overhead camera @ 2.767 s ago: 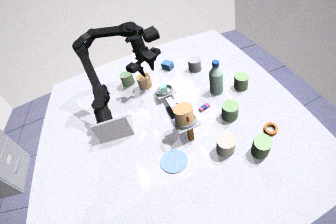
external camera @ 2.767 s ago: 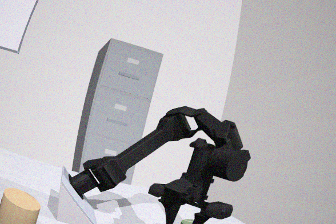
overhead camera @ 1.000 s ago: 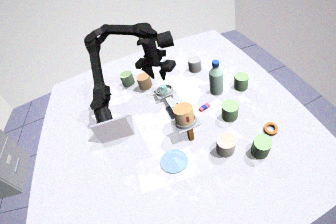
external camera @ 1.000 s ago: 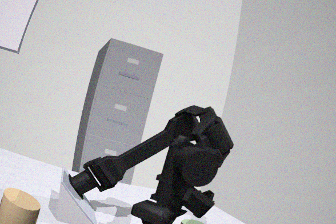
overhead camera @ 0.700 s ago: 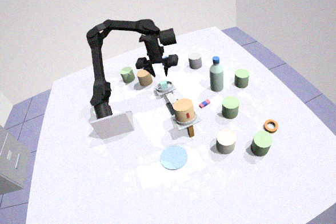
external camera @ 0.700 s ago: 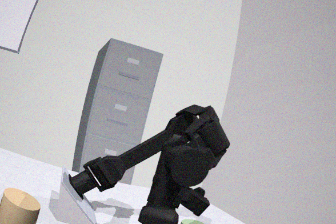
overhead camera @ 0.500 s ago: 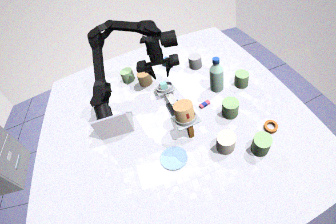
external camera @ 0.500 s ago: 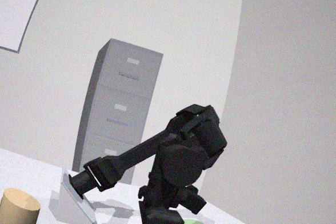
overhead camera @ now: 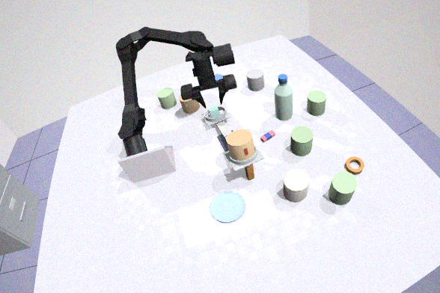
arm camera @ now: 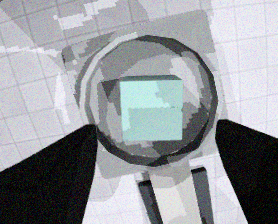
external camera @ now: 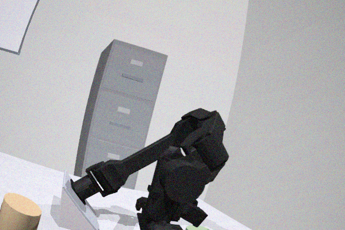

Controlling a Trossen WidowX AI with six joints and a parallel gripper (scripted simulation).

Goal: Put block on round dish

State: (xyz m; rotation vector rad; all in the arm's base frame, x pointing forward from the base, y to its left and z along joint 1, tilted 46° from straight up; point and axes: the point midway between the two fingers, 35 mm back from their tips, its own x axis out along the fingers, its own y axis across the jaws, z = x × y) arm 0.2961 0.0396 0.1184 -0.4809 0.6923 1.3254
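Observation:
A pale turquoise block point(overhead camera: 213, 112) point(arm camera: 152, 110) lies uncovered inside the ring at the far end of the balance point(overhead camera: 224, 128) point(arm camera: 171, 200). My gripper point(overhead camera: 213, 105) point(arm camera: 156, 132) is open and empty, pointing down just above the block, with a finger on each side of the ring in the wrist view. A tan cup point(overhead camera: 240, 143) point(external camera: 20, 209) with a small red mark stands on the balance's near end. Another tan cup point(overhead camera: 191, 105) stands on the table beside the gripper, partly hidden by it. The round light blue dish point(overhead camera: 227, 206) holds nothing.
A bottle point(overhead camera: 283, 102) stands right of the balance, with several green cups point(overhead camera: 301, 141) around it. A grey cup point(overhead camera: 255, 80) is behind; an off-white cup point(overhead camera: 295, 186) and an orange ring point(overhead camera: 348, 169) are at right. A pink-and-blue bar point(overhead camera: 268, 136) lies near the balance.

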